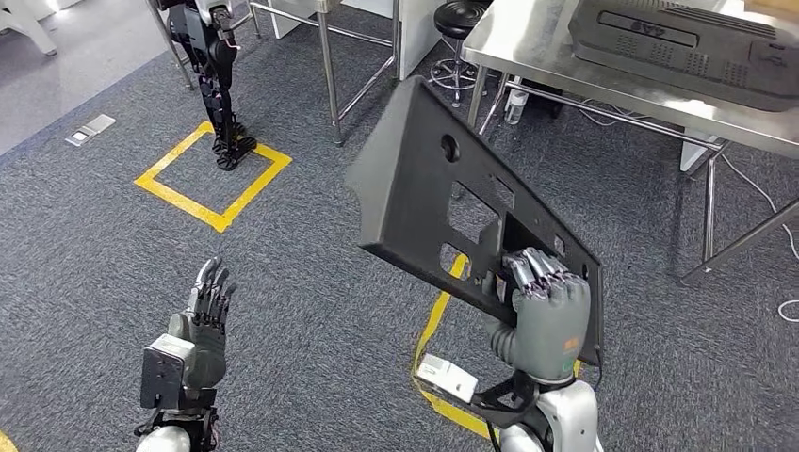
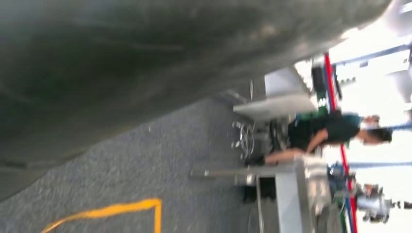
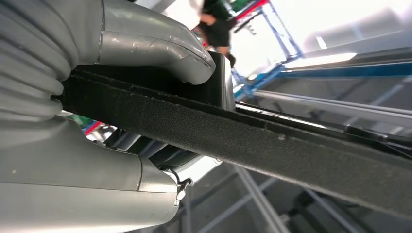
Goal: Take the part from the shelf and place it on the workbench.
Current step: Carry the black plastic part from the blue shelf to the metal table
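The right robot hand [image 1: 546,311] grips the large, stiff black plastic part [image 1: 443,198] by its near edge, likely light but unwieldy; the left robot hand [image 1: 203,325] is spread, empty.

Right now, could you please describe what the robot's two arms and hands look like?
The right hand has a grey palm shell, silvery segmented fingers and a small orange-green mark near the wrist, above a black bracket and white forearm. Its wrist view shows a ribbed grey cover and thick grey thumb. The left hand is grey with darker fingers, behind a boxy black-and-silver wrist module.
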You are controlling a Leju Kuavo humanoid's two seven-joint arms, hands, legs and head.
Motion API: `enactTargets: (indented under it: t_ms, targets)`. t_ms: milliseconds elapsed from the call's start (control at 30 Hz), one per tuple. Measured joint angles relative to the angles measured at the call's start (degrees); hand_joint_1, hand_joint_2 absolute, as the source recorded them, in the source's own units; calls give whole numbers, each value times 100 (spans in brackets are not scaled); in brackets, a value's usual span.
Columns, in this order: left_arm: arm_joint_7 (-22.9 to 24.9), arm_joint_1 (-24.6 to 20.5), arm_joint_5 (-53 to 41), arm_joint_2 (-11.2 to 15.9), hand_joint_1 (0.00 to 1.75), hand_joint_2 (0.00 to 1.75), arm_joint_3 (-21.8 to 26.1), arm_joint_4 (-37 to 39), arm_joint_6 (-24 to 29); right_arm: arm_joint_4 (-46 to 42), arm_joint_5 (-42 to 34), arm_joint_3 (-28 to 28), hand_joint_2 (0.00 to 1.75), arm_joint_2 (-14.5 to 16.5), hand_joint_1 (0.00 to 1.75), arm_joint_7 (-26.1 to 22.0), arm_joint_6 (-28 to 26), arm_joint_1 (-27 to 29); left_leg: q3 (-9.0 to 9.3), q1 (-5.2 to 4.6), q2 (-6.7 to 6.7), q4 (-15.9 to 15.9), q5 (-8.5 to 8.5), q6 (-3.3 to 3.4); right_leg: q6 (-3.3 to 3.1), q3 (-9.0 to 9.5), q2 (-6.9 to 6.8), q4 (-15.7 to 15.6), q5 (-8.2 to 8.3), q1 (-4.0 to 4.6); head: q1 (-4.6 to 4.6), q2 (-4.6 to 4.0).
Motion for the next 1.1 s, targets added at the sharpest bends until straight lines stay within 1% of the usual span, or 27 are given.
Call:
enactTargets:
  t_ms: [33, 67, 100, 133, 200, 267, 300, 367, 400, 433, 467, 500, 533, 567, 600, 667, 700, 733, 800, 833, 867, 900, 933, 967, 1000, 1067, 1100]
  targets:
    - [-33, 30, -32, -10, 0, 0, -60, -9, 16, -80, -3, -29, 175, -26, 175, -17, -23, 127, 13, -7, 44, 1, -10, -13, 30, 239, -128, -464, 148, 7, 4, 0]
    - [-75, 60, -65, -19, 0, 0, -125, -26, 34, -162, -16, -62, 175, -45, 175, -44, -35, 239, 30, -28, 86, -1, -24, -33, 34, 424, -263, -818, 261, 17, 4, 0]
    - [-112, 90, -106, -27, 0, 0, -200, -49, 57, -257, -40, -100, 175, -59, 175, -84, -42, 356, 53, -47, 126, 1, -45, -59, 6, 549, -370, -1043, 332, 28, 3, 0]
    - [-134, 119, -142, -38, 0, 0, -281, -69, 89, -361, -80, -149, 175, -71, 175, -137, -48, 485, 79, -67, 167, 3, -66, -86, -38, 597, -428, -1128, 361, 40, -4, 0]
    - [-149, 169, -185, -60, 0, 0, -457, -95, 187, -567, -188, -270, 175, -87, 175, -278, -55, 768, 130, -74, 265, -4, -108, -146, -123, 615, -344, -1135, 385, 44, -13, 0]
    - [-142, 191, -184, -71, 0, 0, -647, -98, 322, -778, -311, -423, 175, -93, 175, -474, -57, 1066, 124, -50, 206, 113, -236, -206, -191, 647, -227, -1153, 400, 9, -25, 0]
    - [-137, 200, -172, -72, 0, 0, -738, -99, 393, -881, -358, -496, 175, -92, 175, -581, -57, 1191, 50, -38, 113, 327, -388, -230, -225, 671, -169, -1163, 410, -12, -28, 0]
    - [-126, 231, -135, -65, 0, 0, -851, -101, 482, -1017, -396, -594, 175, -82, 175, -717, -57, 1369, -263, -25, -85, 1055, -785, -250, -264, 680, -44, -1161, 412, -11, -38, 0]
    - [-120, 248, -120, -59, 0, 0, -885, -101, 505, -1058, -398, -630, 175, -77, 175, -749, -57, 1436, -435, -25, -131, 1410, -925, -252, -272, 683, 25, -1160, 411, -2, -38, 0]
    - [-116, 262, -108, -53, 0, 0, -913, -101, 518, -1091, -401, -663, 175, -73, 175, -763, -57, 1498, -548, -25, -154, 1619, -966, -247, -274, 687, 98, -1158, 410, 8, -38, 0]
    - [-114, 269, -98, -49, 0, 0, -941, -101, 526, -1117, -403, -693, 175, -71, 175, -767, -57, 1552, -571, -25, -165, 1636, -902, -235, -274, 695, 166, -1157, 409, 16, -37, 0]
    - [-112, 271, -87, -48, 0, 0, -967, -101, 529, -1140, -405, -719, 175, -71, 175, -767, -57, 1591, -478, -26, -182, 1418, -732, -214, -274, 707, 235, -1157, 409, 21, -36, 0]
    - [-106, 271, -70, -47, 0, 0, -992, -102, 533, -1161, -407, -740, 175, -71, 175, -763, -57, 1614, -302, -25, -237, 1046, -512, -187, -273, 719, 302, -1157, 408, 22, -37, 0]
    - [-97, 270, -44, -44, 0, 0, -1015, -105, 538, -1181, -411, -757, 175, -71, 175, -752, -57, 1626, -108, -22, -348, 641, -338, -158, -269, 725, 363, -1151, 406, 34, -34, 0]
    - [-84, 269, -15, -41, 0, 0, -1035, -113, 541, -1203, -418, -772, 175, -73, 175, -734, -57, 1637, 50, -23, -434, 306, -211, -136, -258, 722, 419, -1147, 405, 40, -32, 0]
    - [-54, 268, 31, -28, 0, 0, -1069, -136, 541, -1251, -434, -798, 175, -78, 175, -691, -57, 1677, 166, -50, -525, 38, -160, -103, -214, 689, 495, -1145, 412, 36, -31, 0]
    - [-36, 269, 46, -22, 0, 0, -1091, -154, 536, -1279, -441, -807, 175, -84, 175, -674, -57, 1708, 163, -66, -481, 24, -145, -82, -181, 666, 529, -1152, 420, 21, -32, 0]
    - [-19, 269, 58, -17, 0, 0, -1120, -172, 530, -1309, -445, -814, 175, -92, 175, -656, -57, 1738, 167, -66, -442, 1, -124, -48, -152, 638, 521, -1138, 420, 8, -33, 0]
    - [21, 270, 91, -9, 0, 0, -1185, -207, 519, -1368, -451, -823, 175, -125, 175, -612, -57, 1773, 175, -43, -351, -52, -82, 19, -134, 502, 349, -914, 301, 23, -5, 0]
    - [39, 274, 109, -6, 0, 0, -1208, -217, 518, -1386, -451, -824, 175, -143, 175, -590, -57, 1777, 176, -31, -301, -68, -70, 38, -147, 379, 231, -669, 178, 29, 16, 0]
    - [59, 286, 132, 5, 0, 0, -1224, -225, 517, -1397, -449, -825, 175, -162, 175, -570, -57, 1777, 168, -33, -246, -68, -68, 46, -162, 195, 141, -290, 7, 35, 37, 0]
    - [78, 301, 161, 18, 0, 0, -1233, -229, 515, -1401, -440, -824, 175, -178, 175, -553, -57, 1777, 159, -33, -182, -67, -68, 49, -164, 2, 106, 108, -147, 25, 52, 0]
    - [90, 315, 182, 34, 0, 0, -1239, -231, 512, -1402, -426, -824, 175, -193, 175, -537, -57, 1778, 152, -33, -122, -65, -69, 48, -145, -132, 89, 394, -239, 14, 53, 0]
    - [100, 325, 208, 53, 0, 0, -1245, -232, 507, -1402, -409, -824, 175, -208, 175, -522, -57, 1780, 148, -32, -60, -64, -71, 46, -104, -186, 75, 525, -264, -1, 54, 0]
    - [104, 329, 229, 67, 0, 0, -1250, -232, 499, -1402, -393, -824, 175, -221, 175, -505, -57, 1779, 149, -27, -11, -63, -73, 42, -43, -92, 53, 369, -186, -18, 53, 0]
    - [105, 330, 245, 86, 0, 0, -1269, -232, 481, -1405, -367, -824, 175, -242, 175, -474, -57, 1778, 159, -20, 67, -57, -84, 15, 75, 363, -80, -453, 83, -49, 57, 0]
    - [105, 330, 245, 92, 0, 0, -1284, -233, 473, -1409, -358, -824, 175, -249, 175, -461, -57, 1779, 163, -31, 97, -48, -97, -14, 90, 580, -157, -837, 198, -46, 57, 0]
